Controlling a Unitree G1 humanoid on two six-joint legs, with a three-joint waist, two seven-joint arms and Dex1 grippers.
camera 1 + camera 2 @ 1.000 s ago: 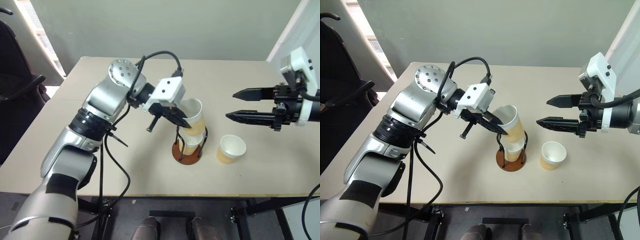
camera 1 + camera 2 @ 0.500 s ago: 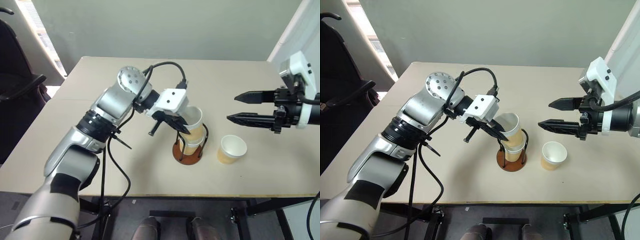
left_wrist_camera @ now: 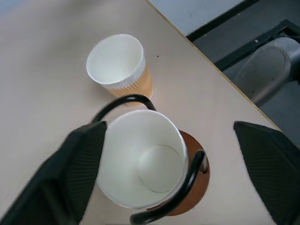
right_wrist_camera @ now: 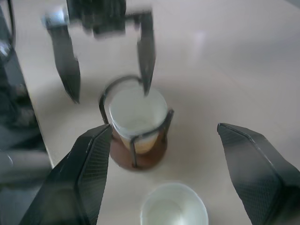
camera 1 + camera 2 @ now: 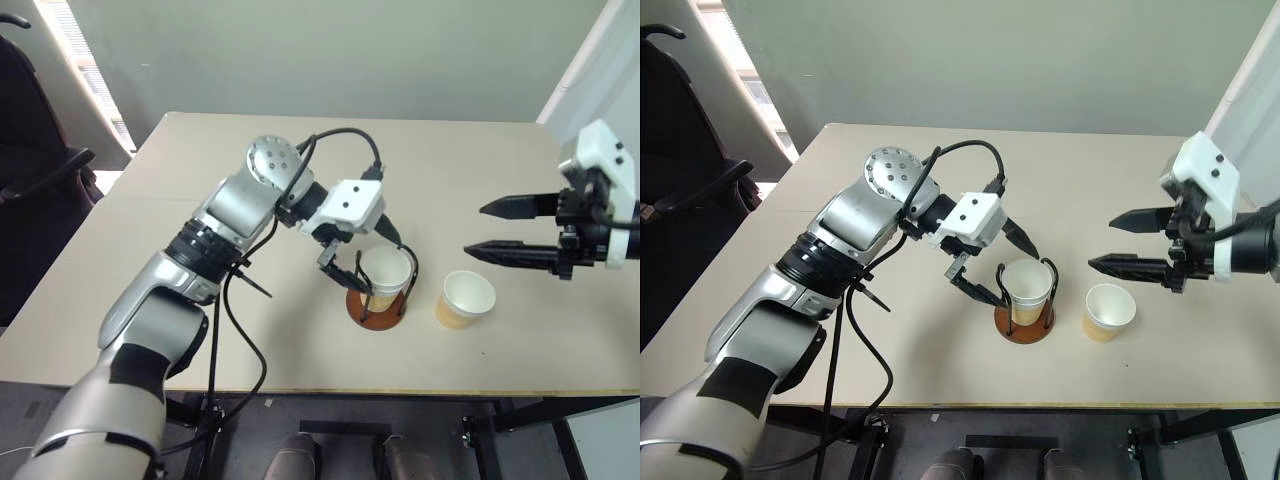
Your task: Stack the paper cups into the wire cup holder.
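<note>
The wire cup holder (image 5: 1026, 318) stands upright on the beige table (image 5: 890, 330), near the front edge and approx. in the middle betw. the two arms. Its reddish-brown disc base lies flat on the table top and the black wire loops rise straight up from it. Inside the loops sit the stacked cups (image 5: 1027, 290), one nested in the other: the long axis is vertical, the open white mouth points up and the narrow bottom points down to the base. In the left wrist view the inside bottom of the top cup is visible as a round circle, so this cup sits straight, not tilted. The third cup (image 5: 1108, 311) stands alone on the table just beside the holder, on the robot's right side, not touching it; it is also upright w/ the mouth up. The left gripper (image 5: 1005, 262) is at the holder from the robot's left, its two black fingers spread wide apart on either side of the stacked cups and gripping nothing; one finger is by the rim at the far side, the other lower at the near side. If a finger touches the wire I cannot tell. The right gripper (image 5: 1111, 243) hangs above the table to the right of the third cup, well apart from it, pointing toward the holder, fingers apart and empty.
</note>
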